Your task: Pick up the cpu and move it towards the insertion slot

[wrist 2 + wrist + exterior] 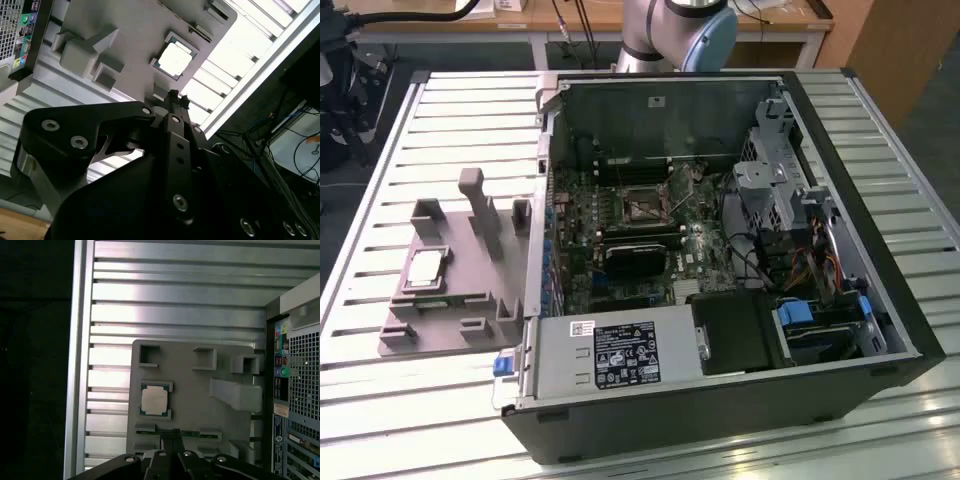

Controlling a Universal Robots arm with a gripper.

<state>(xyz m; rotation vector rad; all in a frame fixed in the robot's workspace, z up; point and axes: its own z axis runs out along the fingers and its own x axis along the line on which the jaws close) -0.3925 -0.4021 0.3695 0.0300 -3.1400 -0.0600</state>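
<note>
We find a slatted table carrying an open computer case. At the exterior view's left of the case stands a grey fixture block. The gripper hangs above that block. In both wrist views its fingers sit narrow, almost together, with nothing between them. The insertion slot lies on the board inside the case, well apart from the block. The cpu lies flat in its recess on the block, not gripped. The fingertips line up beside it, nearer the green memory stick at the block's edge.

Hazards, in our judgement:

- Case: its wall stands between block and slot, and cables crowd the interior. A low carry could strike either.
- Block: the recess lips sit tight around the chip. Fingers as narrow as these could not span it and would land on its metal top or on the lips.
- Memory stick: with the tips offset toward it, a grasp could take the wrong part.
- Chip: it looks thin and smooth, so a shallow edge grip could let it tilt or slip.
</note>
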